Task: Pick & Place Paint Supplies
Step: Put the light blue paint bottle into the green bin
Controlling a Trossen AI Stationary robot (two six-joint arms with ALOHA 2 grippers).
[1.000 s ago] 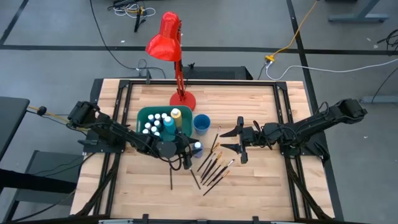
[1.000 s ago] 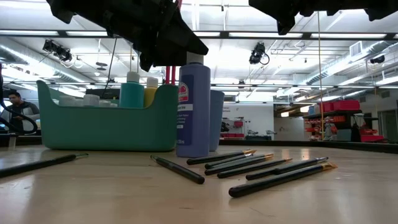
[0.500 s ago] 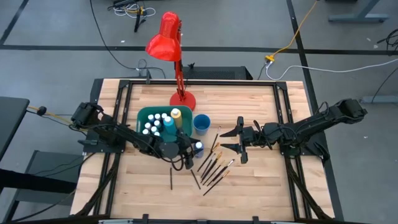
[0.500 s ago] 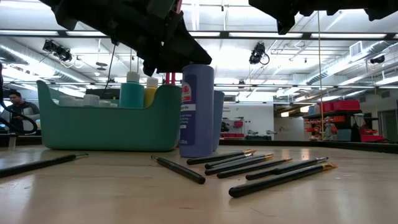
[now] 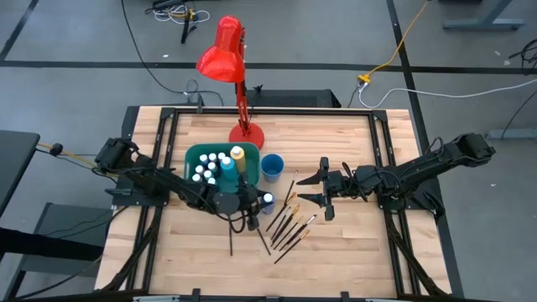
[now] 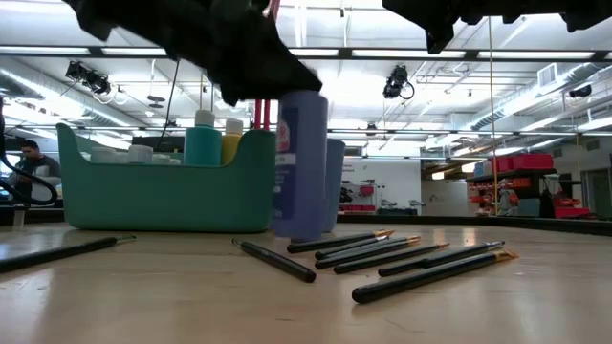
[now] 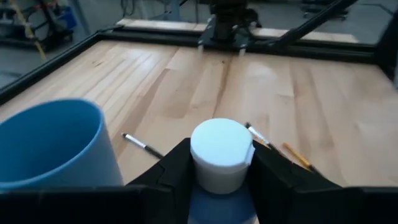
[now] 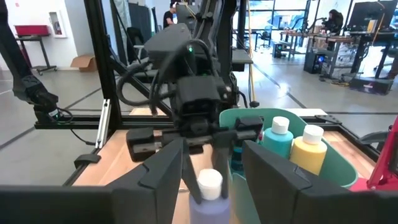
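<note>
High view: left gripper [image 5: 254, 204] clamped on blue bottle [image 5: 266, 200] w/ white cap, just beside teal bin [image 5: 191, 153]. Most bottles already in bin. Brushes [image 5: 289, 225] loose between grippers, not yet picked. Right gripper [image 5: 324, 190] open, idle.

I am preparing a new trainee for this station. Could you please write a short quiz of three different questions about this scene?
1. True or false: the left gripper is closed around the blue bottle.
2. Where does the blue cup stand? A) inside the teal bin B) on the table beside the bin C) under the right gripper
3. Fill in: the loose brushes lie on the ____.

Key: 1 true. 2 B. 3 table.
</note>
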